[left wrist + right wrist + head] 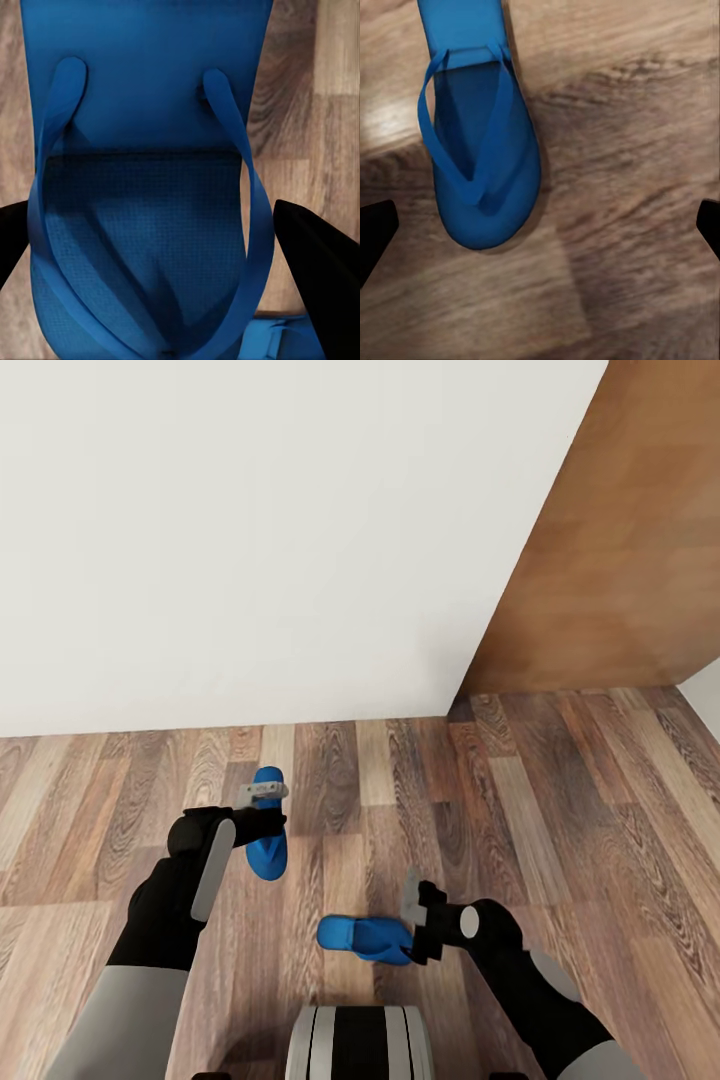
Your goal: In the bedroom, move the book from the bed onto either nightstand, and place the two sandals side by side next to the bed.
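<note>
From the head view we see two blue sandals, one on the wood-plank floor [560, 780] and one held above it, before a white wall [250, 540] and a brown wooden panel [620, 550]. The far sandal [266, 838] is held lengthwise in our left gripper [262, 794]; the near sandal [366, 938] lies crosswise, just beside our right gripper [410, 905].

In the left wrist view the far sandal [150, 187] sits between the dark fingertips [319, 255], the jaws gripping it from either side.

In the right wrist view the near sandal [480, 150] lies flat on the floor, and the jaws stand wide apart, holding nothing.
</note>
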Motion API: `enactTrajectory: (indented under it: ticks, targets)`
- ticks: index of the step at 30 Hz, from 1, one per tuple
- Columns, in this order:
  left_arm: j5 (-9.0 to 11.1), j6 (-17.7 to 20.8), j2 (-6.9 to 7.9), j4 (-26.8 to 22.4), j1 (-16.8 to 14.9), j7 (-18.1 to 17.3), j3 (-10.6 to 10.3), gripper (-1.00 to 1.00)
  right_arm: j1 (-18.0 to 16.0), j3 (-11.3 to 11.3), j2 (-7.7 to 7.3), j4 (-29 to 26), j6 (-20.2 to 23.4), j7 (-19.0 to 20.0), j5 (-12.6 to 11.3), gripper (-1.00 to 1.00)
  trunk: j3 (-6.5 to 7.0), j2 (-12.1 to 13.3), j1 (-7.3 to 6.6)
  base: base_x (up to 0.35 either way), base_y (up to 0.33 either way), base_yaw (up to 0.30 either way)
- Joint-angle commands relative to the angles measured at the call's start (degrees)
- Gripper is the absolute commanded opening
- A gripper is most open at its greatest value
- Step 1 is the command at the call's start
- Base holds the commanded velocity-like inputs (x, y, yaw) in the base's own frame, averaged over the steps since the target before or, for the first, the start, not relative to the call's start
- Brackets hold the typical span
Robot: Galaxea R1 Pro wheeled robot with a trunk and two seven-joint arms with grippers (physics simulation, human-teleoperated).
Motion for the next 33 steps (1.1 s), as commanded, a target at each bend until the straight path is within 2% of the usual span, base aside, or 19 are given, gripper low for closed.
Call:
enactTrajectory:
  ticks: [1, 6, 9, 10, 13, 28, 33]
  targets:
    - [0.56, 0.22, 0.01, -0.05, 0.00, 0.54, -0.02, -1.00, -0.03, 0.46, -0.16, -0.06, 0.29, 0.32, 0.23, 1.00, -0.04, -0.02, -0.01, 0.022, -0.012, 0.000]
    - [0.52, 0.22, -0.05, -0.05, 0.03, 0.54, -0.02, -1.00, -0.02, 1.53, -0.31, 0.79, -0.27, 1.64, 0.21, 1.00, -0.04, -0.02, -0.01, 0.009, -0.005, 0.000]
    - [0.51, 0.22, -0.06, -0.05, 0.04, 0.54, -0.02, -1.00, -0.23, 2.51, -0.25, 4.59, -2.27, 2.67, 0.26, 1.00, -0.04, -0.02, -0.01, 0.000, 0.000, 0.000]
    - [0.51, 0.22, -0.06, -0.05, 0.04, 0.54, -0.02, -1.00, -2.71, 2.61, 0.00, 8.89, -3.16, 2.75, 1.88, 1.00, -0.04, -0.02, -0.01, 0.000, 0.000, 0.000]
    - [0.51, 0.22, -0.06, -0.05, 0.04, 0.54, -0.02, -1.00, -4.09, 2.50, 0.07, 11.66, -4.27, 2.72, 3.51, 1.00, -0.04, -0.02, -0.01, 0.000, 0.007, 0.000]
    - [0.51, 0.21, -0.06, 0.04, 0.04, 0.54, -0.02, -1.00, -4.66, 1.89, -0.23, 10.83, -5.43, 2.41, 4.32, 1.00, -0.04, -0.02, -0.01, 0.025, 0.278, 0.000]
    - [0.51, 0.20, -0.06, 0.04, 0.04, 0.54, -0.02, -1.00, -5.10, 1.79, -0.32, 10.66, -5.32, 2.29, 4.34, 1.00, -0.04, -0.02, -0.01, 0.003, 0.085, 0.000]
